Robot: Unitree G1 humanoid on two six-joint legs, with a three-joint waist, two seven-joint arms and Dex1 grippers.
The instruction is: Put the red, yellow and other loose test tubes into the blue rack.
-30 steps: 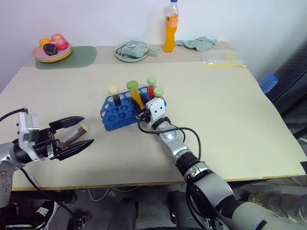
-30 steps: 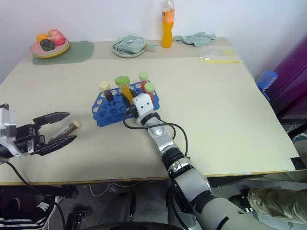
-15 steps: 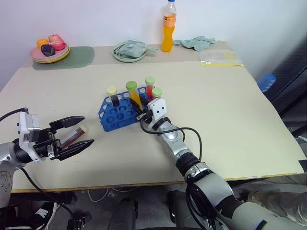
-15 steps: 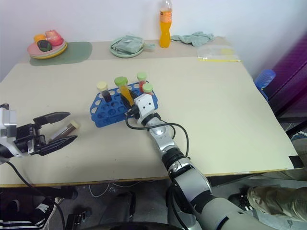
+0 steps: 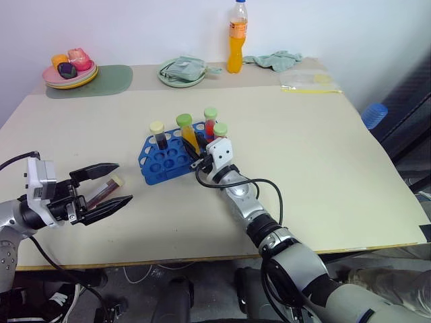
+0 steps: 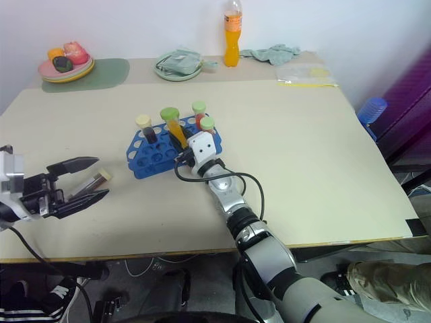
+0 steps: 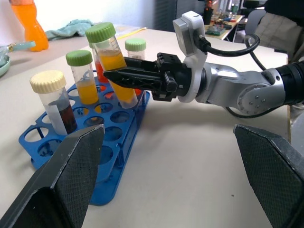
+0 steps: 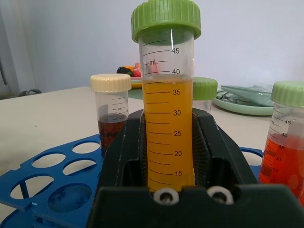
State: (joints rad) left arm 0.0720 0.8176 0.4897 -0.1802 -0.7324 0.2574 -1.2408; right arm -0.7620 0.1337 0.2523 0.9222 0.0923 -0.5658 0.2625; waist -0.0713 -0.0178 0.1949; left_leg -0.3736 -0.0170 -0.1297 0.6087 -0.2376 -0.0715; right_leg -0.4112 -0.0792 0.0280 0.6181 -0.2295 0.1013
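The blue rack (image 5: 156, 166) stands mid-table. A cream-capped dark tube (image 5: 159, 134) and three green-capped tubes, two of them red (image 5: 211, 123), stand in it. My right gripper (image 5: 200, 159) is shut on a green-capped yellow tube (image 8: 168, 128), which leans tilted over the rack's near right holes. I cannot tell whether its tip sits in a hole. Off to the left, my left gripper (image 5: 120, 182) hangs open near the table's front edge. A loose cream-capped tube of dark red liquid (image 5: 106, 190) lies on the table and shows between its fingers.
Along the back edge are a plate of fruit (image 5: 69, 68) on a green mat (image 5: 111, 78), a plate with a cloth (image 5: 183, 70), an orange drink bottle (image 5: 237, 37), a teal cloth (image 5: 283, 60) and a plastic bag (image 5: 311, 80). A black cable (image 5: 271, 190) loops beside my right forearm.
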